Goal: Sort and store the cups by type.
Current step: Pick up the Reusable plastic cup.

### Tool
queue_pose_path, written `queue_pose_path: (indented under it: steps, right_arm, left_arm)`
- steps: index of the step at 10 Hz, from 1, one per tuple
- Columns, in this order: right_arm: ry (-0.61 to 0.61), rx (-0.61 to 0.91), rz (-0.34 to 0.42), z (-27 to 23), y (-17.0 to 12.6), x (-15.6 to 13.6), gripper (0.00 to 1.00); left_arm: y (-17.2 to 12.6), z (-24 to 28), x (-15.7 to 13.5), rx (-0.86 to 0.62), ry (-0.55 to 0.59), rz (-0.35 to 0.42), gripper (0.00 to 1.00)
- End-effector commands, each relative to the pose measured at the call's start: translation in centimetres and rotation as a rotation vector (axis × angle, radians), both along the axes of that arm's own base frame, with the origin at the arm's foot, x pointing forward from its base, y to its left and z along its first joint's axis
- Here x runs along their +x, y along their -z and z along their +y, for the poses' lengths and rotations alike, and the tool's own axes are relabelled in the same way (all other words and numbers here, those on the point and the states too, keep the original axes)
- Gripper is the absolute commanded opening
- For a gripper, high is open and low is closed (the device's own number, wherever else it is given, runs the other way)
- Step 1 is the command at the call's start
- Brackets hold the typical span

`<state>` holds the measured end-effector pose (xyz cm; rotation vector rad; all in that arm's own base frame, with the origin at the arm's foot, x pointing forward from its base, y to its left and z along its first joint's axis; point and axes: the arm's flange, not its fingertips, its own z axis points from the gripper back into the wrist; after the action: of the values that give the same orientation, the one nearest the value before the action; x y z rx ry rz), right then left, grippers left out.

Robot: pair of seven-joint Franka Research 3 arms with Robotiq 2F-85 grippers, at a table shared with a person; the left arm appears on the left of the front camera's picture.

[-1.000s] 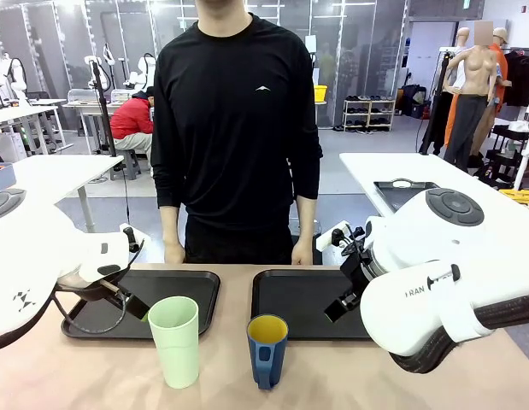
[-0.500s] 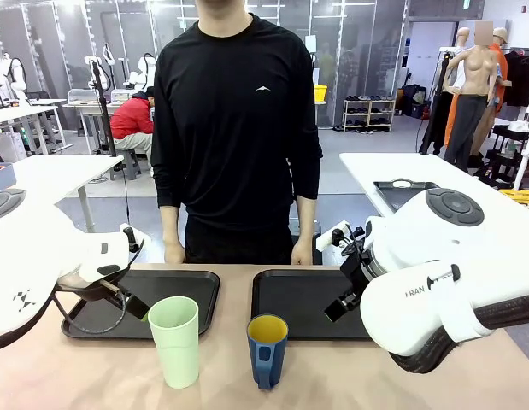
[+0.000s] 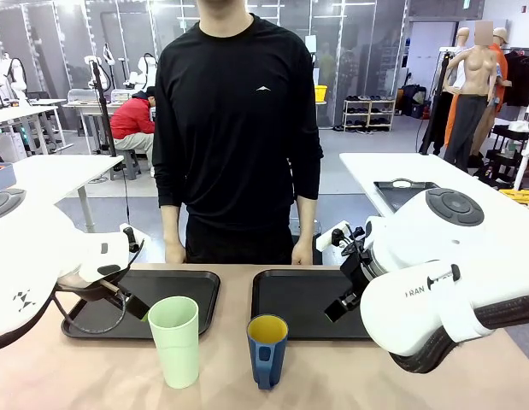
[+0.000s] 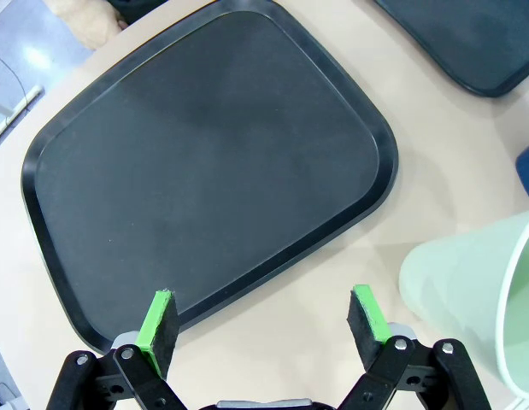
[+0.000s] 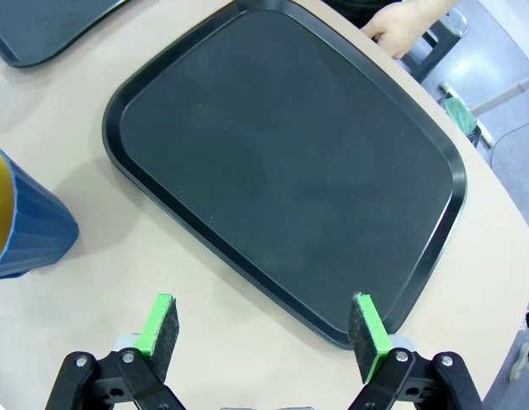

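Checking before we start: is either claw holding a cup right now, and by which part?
Nothing is held. The left claw and right claw are both open and empty; the green tumbler and blue mug stand untouched.

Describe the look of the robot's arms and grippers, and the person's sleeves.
The left arm and right arm are white, rounded shells; the right one bears dark lettering and a black ribbed hose, the left a thin black cable. The left gripper and right gripper are black with green pads. The person wears long black sleeves.
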<state>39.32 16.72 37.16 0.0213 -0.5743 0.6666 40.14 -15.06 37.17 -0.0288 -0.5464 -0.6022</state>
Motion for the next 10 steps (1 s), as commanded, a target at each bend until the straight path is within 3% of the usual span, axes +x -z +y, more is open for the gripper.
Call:
queue_pose_path:
  steps: [1,10]
  right_arm:
    - [0.002,0.002,0.001,-0.01,0.00,0.00,1.00]
    - [0.002,0.002,0.001,-0.01,0.00,0.00,1.00]
  left_arm:
    - [0.00,0.02,0.01,0.000,-0.001,0.000,1.00]
    - [-0.08,0.65,-0.05,0.025,-0.035,-0.009,1.00]
